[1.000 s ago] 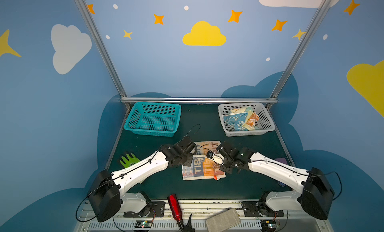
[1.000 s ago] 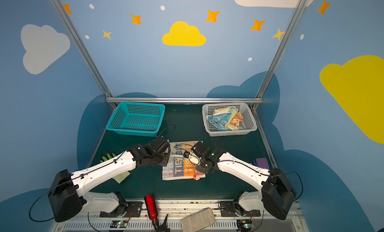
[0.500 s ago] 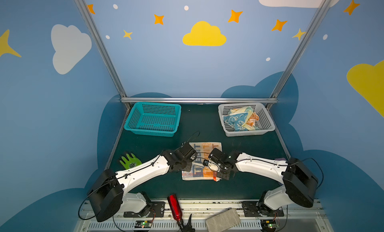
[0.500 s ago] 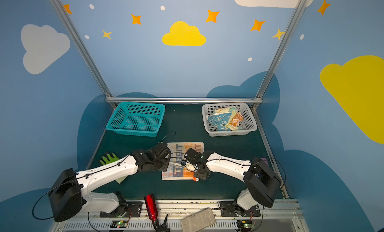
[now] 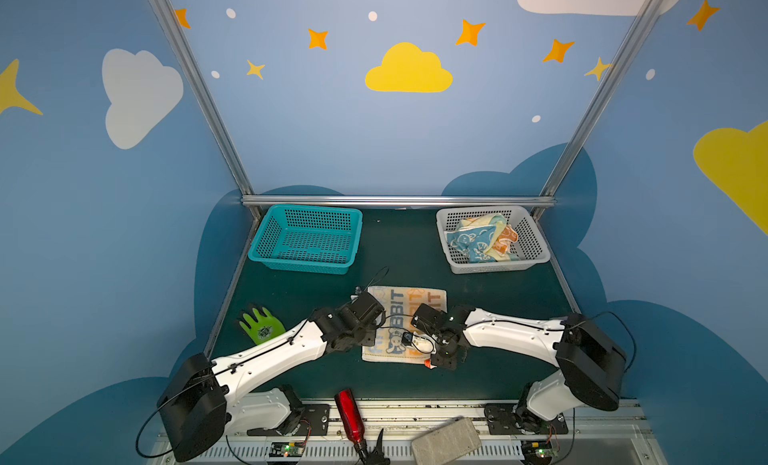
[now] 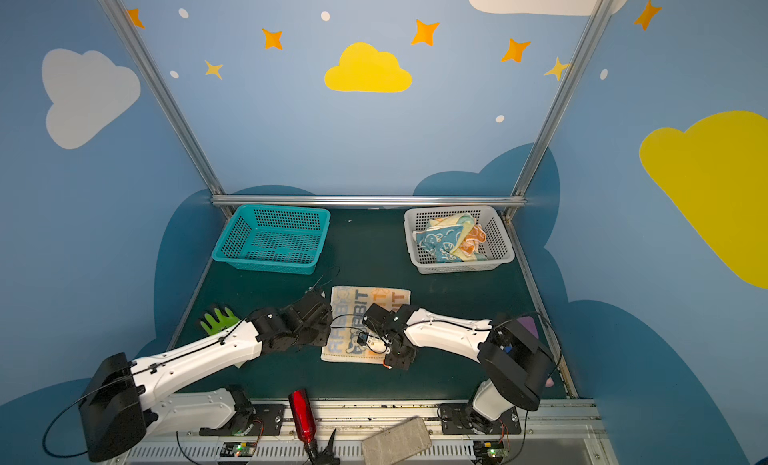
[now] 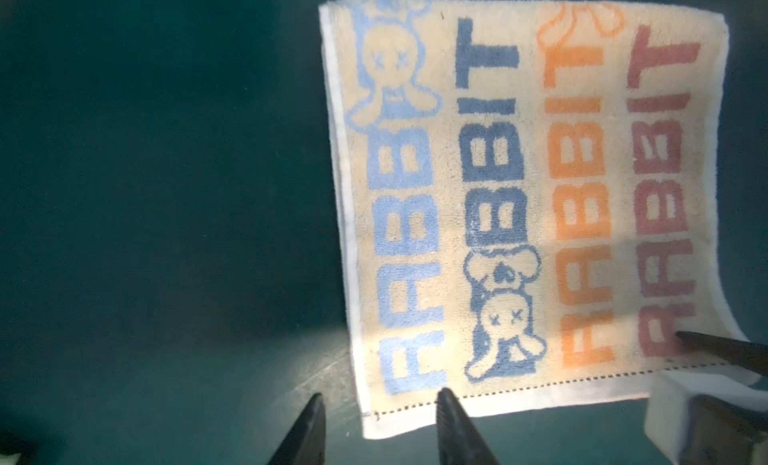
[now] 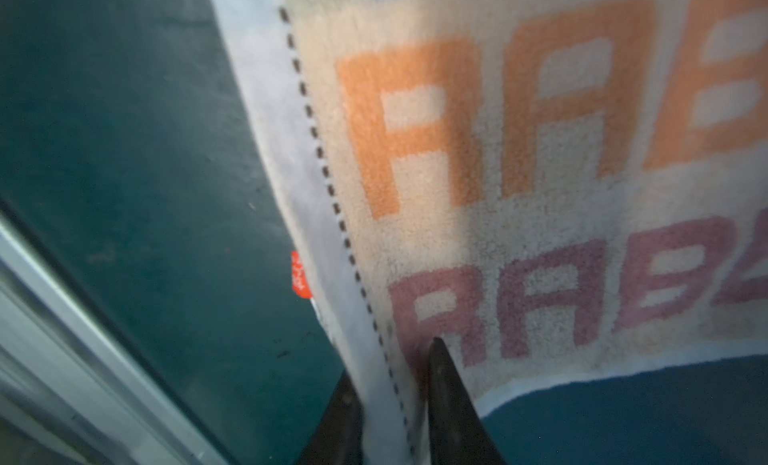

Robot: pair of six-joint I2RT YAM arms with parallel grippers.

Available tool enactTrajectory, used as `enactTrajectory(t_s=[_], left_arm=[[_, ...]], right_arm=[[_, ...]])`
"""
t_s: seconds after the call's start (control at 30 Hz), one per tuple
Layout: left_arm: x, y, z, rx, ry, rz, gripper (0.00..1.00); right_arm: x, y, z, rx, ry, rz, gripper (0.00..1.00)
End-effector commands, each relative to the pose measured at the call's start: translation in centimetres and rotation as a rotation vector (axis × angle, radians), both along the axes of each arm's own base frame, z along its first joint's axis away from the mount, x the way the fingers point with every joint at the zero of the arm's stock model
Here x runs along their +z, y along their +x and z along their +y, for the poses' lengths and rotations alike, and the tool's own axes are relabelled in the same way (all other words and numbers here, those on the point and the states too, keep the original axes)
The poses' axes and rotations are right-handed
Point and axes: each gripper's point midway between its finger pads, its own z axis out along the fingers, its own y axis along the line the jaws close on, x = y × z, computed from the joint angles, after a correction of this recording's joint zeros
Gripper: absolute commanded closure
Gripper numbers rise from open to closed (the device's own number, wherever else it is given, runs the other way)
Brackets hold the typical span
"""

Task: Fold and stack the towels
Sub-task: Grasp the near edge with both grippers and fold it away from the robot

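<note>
Towel (image 7: 540,192), square cream terry, lies flat on smooth green mat (image 7: 166,192).

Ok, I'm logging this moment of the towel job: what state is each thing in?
Cream towel, lying flat on the table.
Left claw, open, in the air by the towel's left edge.
Right claw, around the towel's hem; grip unclear.
Teal basket, empty.
Grey basket, holding loose towels.
Basket towels, crumpled, unfolded.
Green glove, lying flat.
</note>
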Motion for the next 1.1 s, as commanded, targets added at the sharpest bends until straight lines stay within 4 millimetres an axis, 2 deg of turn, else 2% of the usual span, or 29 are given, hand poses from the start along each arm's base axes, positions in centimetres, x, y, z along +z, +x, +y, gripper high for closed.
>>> enactTrajectory(t_s=[0.0, 0.17, 0.23, 0.33, 0.43, 0.53, 0.63, 0.73, 0.83, 1.07], left_arm=[[1.0, 0.7, 1.9, 0.070, 0.057, -0.059, 0.50], [2.3, 2.3, 2.5, 0.088, 0.081, -0.113, 0.44], [2.6, 3.1, 2.5, 0.083, 0.083, -0.120, 0.42], [3.1, 4.8, 2.3, 0.066, 0.090, -0.139, 0.39], [3.2, 6.8, 1.7, 0.037, 0.083, -0.152, 0.35], [3.0, 8.8, 0.9, 0.005, 0.063, -0.160, 0.32], [2.5, 10.9, 0.3, -0.012, 0.028, -0.156, 0.31], [1.8, 12.8, -0.5, -0.035, 0.022, -0.134, 0.31], [0.2, 14.3, -1.3, -0.059, 0.057, -0.093, 0.31], [-4.0, 17.2, -2.0, -0.066, 0.110, 0.005, 0.32]], right_arm=[[2.2, -1.4, 1.1, 0.025, 0.083, 0.045, 0.76], [4.1, -1.3, 1.6, 0.033, 0.164, -0.003, 0.76], [5.2, -0.3, 1.7, 0.011, 0.208, -0.075, 0.74], [7.4, 2.8, 1.5, -0.062, 0.266, -0.252, 0.71], [10.3, 5.4, 1.3, -0.128, 0.351, -0.356, 0.66], [13.0, 8.1, 1.1, -0.266, 0.459, -0.391, 0.60], [14.2, 10.7, 0.3, -0.386, 0.515, -0.408, 0.57], [14.3, 13.2, -0.5, -0.524, 0.522, -0.380, 0.55], [13.4, 14.8, -0.9, -0.601, 0.474, -0.323, 0.51], [10.2, 17.9, -0.7, -0.710, 0.406, -0.219, 0.57]])
